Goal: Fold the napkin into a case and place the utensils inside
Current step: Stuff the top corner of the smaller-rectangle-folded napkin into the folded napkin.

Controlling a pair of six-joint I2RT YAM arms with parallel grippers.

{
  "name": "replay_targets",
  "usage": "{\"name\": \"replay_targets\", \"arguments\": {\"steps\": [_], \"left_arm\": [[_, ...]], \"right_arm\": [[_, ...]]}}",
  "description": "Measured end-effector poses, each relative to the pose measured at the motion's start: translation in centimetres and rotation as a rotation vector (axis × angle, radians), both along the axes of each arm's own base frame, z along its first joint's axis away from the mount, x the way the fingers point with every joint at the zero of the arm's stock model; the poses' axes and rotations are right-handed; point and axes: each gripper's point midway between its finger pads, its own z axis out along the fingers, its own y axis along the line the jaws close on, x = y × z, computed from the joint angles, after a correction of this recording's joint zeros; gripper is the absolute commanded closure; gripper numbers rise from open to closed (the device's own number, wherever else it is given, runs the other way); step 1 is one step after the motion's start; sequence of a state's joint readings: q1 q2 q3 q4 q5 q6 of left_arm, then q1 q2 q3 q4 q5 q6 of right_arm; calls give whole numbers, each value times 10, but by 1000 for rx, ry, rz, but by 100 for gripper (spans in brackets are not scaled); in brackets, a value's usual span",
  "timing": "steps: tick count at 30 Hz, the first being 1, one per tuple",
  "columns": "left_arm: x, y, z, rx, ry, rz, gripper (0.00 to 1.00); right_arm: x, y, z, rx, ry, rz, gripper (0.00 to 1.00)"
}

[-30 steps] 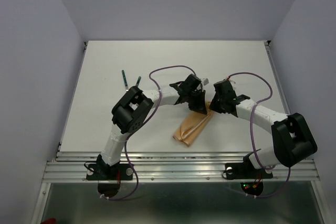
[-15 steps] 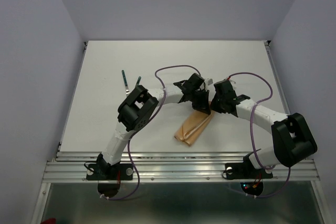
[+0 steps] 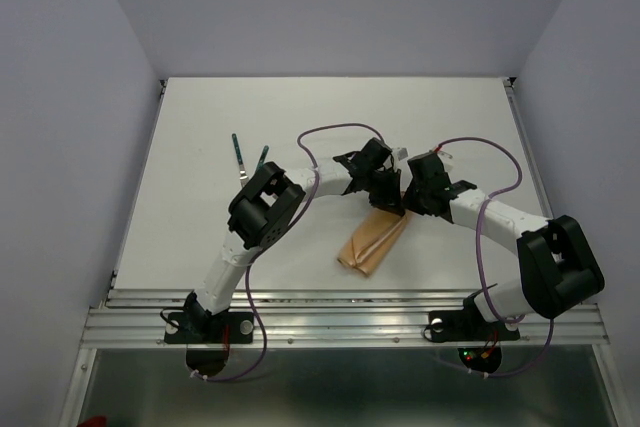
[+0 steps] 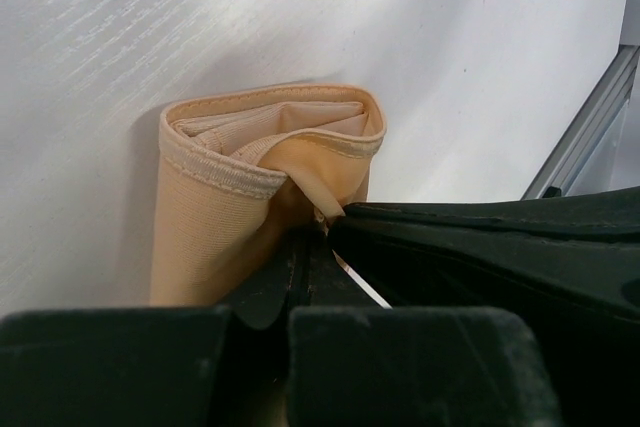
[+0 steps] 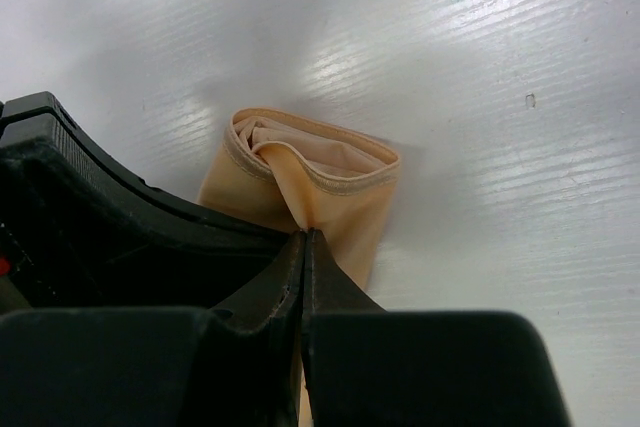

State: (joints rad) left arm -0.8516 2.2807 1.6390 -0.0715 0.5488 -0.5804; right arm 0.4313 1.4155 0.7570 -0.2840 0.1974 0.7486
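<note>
Spotter: Over the last second your left arm's elbow swung in toward the middle of the white table [image 3: 200, 127]. The peach-tan, satin-like napkin [image 3: 372, 244] drew in with it, so its near end sat further to the right than before.

Checker: Where did you have the napkin at that point?

Spotter: It lay on the table between your two arms, folded into a narrow oblong bundle. Its far end was under the two wrists and its near end pointed toward the arm bases.

Checker: And the pincers?

Spotter: Your left gripper [image 3: 385, 193] was clamped on the napkin. In the left wrist view its black fingers [image 4: 275, 282] met on a fold of the hemmed edge, at the open mouth of the bundle [image 4: 260, 177]. Your right gripper [image 3: 408, 202] was pinched closed on the same cloth. In its own wrist view the fingers [image 5: 270, 277] came together on the hem of the napkin [image 5: 330, 187]. The two grippers sat just beside each other at that far end.

Checker: The cutlery?

Spotter: Two slim utensils with dark green handles [image 3: 238, 151] lay on the table well apart from the napkin, off to the left beyond your left elbow. Their metal ends were too small to make out.
</note>
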Motion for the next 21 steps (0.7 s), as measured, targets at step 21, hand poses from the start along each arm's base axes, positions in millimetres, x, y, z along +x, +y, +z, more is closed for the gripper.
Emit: {"name": "replay_targets", "arguments": {"steps": [21], "left_arm": [[6,-13,2,-145,-36,39,100]], "right_arm": [[-3,-4,4,-11,-3,-8,99]]}}
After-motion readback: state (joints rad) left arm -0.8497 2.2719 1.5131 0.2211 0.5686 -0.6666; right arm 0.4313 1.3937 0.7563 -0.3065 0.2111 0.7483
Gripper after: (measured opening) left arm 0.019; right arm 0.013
